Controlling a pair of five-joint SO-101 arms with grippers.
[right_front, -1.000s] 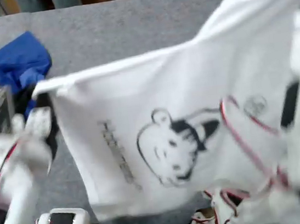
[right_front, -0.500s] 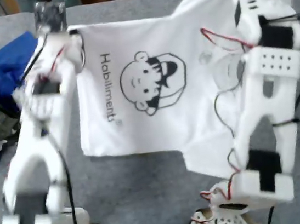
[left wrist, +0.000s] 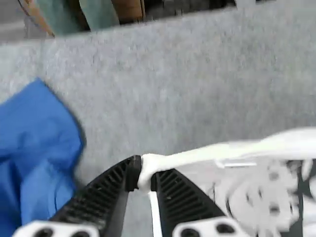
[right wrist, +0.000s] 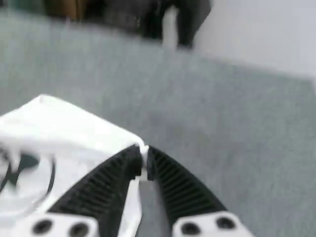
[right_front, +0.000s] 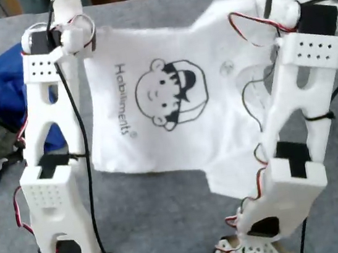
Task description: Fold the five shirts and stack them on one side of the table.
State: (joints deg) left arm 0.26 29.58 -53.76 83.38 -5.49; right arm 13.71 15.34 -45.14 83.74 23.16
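white shirt (right_front: 220,138) lies crosswise, hem (right_front: 98,123) at left gripper (left wrist: 143,170), sleeves (right_front: 232,177) toward right gripper (right wrist: 143,160).

Both arms are white printed plastic. The left arm (right_front: 48,180) has dot-grid perforated links, black servo blocks (right_front: 54,166), a black cable (right_front: 76,120) along its length and red wires (right_front: 21,208) low down. The right arm (right_front: 298,115) is the same build, with red-and-white leads (right_front: 249,33) looped near the upper joint. The left tool (left wrist: 144,174) and right tool (right wrist: 142,165) have black ribbed fingers (left wrist: 106,195) on white mounts with dark screw holes (left wrist: 44,232).
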